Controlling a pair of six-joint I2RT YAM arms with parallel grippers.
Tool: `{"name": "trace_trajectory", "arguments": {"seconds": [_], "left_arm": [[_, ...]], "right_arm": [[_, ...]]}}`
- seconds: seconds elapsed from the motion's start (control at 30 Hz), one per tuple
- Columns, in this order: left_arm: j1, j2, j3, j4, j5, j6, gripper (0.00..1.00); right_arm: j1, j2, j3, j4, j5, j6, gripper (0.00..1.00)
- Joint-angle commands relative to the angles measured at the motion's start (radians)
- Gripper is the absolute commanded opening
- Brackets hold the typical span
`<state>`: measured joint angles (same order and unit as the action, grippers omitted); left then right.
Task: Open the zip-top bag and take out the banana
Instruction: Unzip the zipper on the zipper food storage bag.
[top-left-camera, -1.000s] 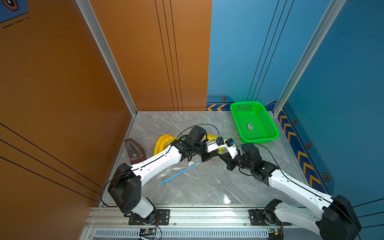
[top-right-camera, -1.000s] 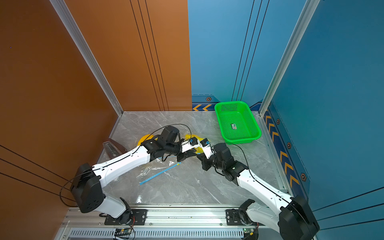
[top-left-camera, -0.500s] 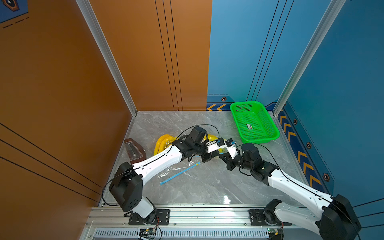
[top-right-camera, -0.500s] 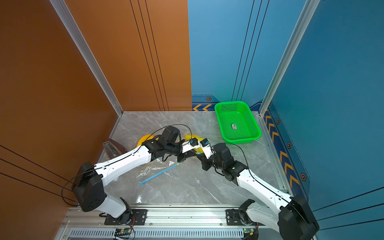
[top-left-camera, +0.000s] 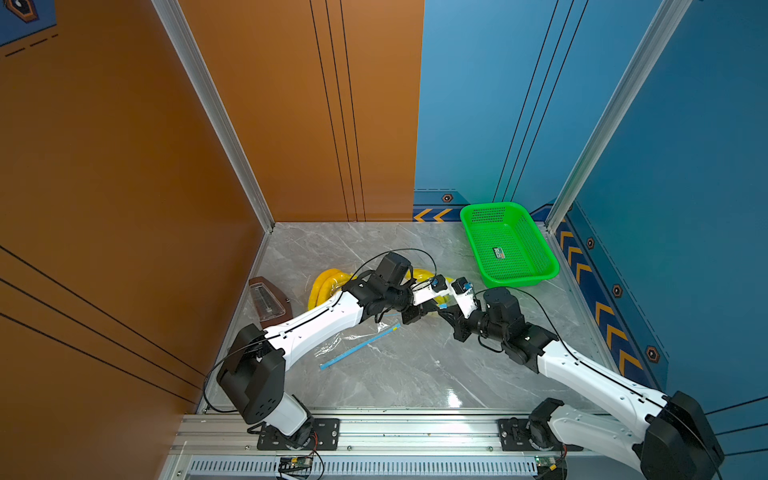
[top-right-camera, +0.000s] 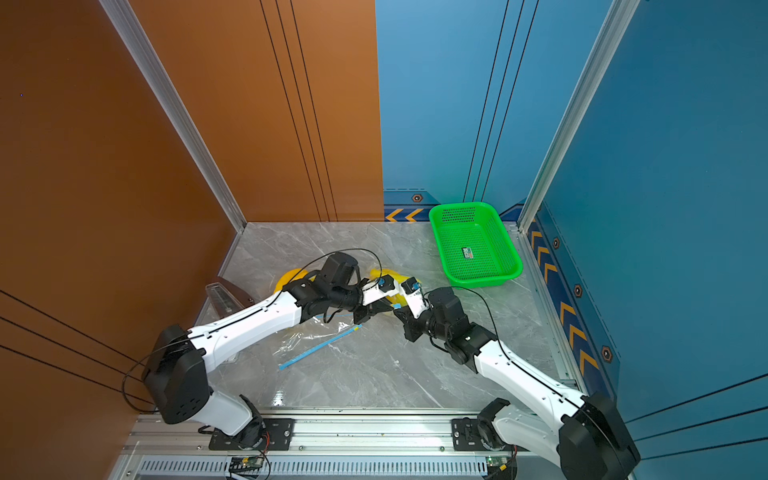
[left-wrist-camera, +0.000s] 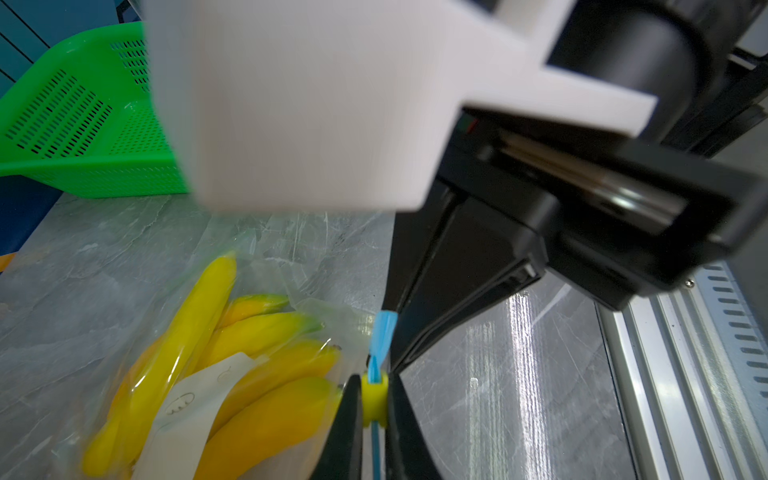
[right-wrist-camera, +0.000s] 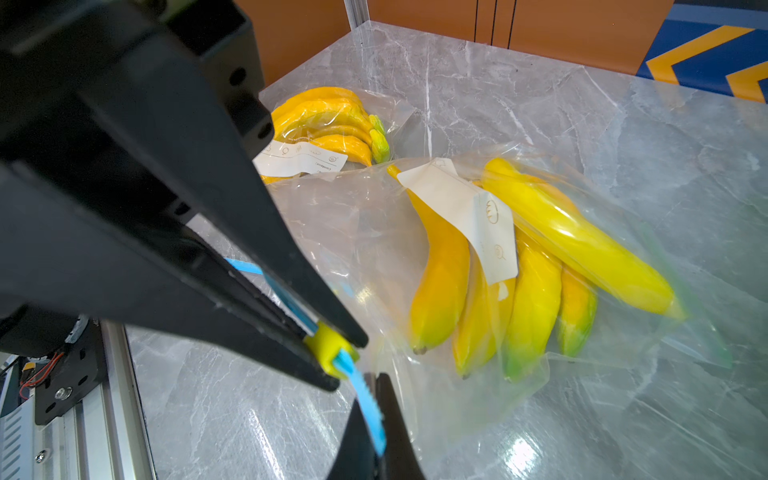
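In both top views the banana bunch (top-left-camera: 420, 273) (top-right-camera: 392, 277) showed as a yellow sliver at mid-frame, largely hidden by the two arms (top-left-camera: 324, 320), the green basket (top-left-camera: 509, 249) to its right. In the left wrist view the bunch filled the lower left inside the zip-top bag (left-wrist-camera: 316, 307), long axes running from lower left up to the right, most tips aimed at the yellow slider (left-wrist-camera: 374, 401), which the left gripper (left-wrist-camera: 374, 386) clenched at lower centre. In the right wrist view the right gripper (right-wrist-camera: 374, 399), at lower centre, pinched the blue zip strip (right-wrist-camera: 371, 409) just beside that slider; the bunch lay right of both, stems toward the top, green tips toward the bottom, clear of them.
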<state>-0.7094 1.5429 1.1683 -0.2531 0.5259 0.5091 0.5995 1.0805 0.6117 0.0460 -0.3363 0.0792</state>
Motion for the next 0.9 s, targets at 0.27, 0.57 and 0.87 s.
{"name": "trace_trajectory", "arguments": {"seconds": [0.27,0.57,0.87], "left_arm": [[0.054,-0.068,-0.081,-0.02,-0.076,-0.002,0.07],[0.056,-0.108,-0.126,-0.017,-0.173,-0.048,0.08],[0.04,-0.156,-0.199,-0.005,-0.247,-0.086,0.08]], "right_arm": [[-0.045,-0.072,-0.026,0.031,0.076,0.044,0.0],[-0.106,-0.121,-0.052,0.039,0.209,0.097,0.0],[-0.208,-0.114,-0.058,0.028,0.299,0.186,0.0]]}}
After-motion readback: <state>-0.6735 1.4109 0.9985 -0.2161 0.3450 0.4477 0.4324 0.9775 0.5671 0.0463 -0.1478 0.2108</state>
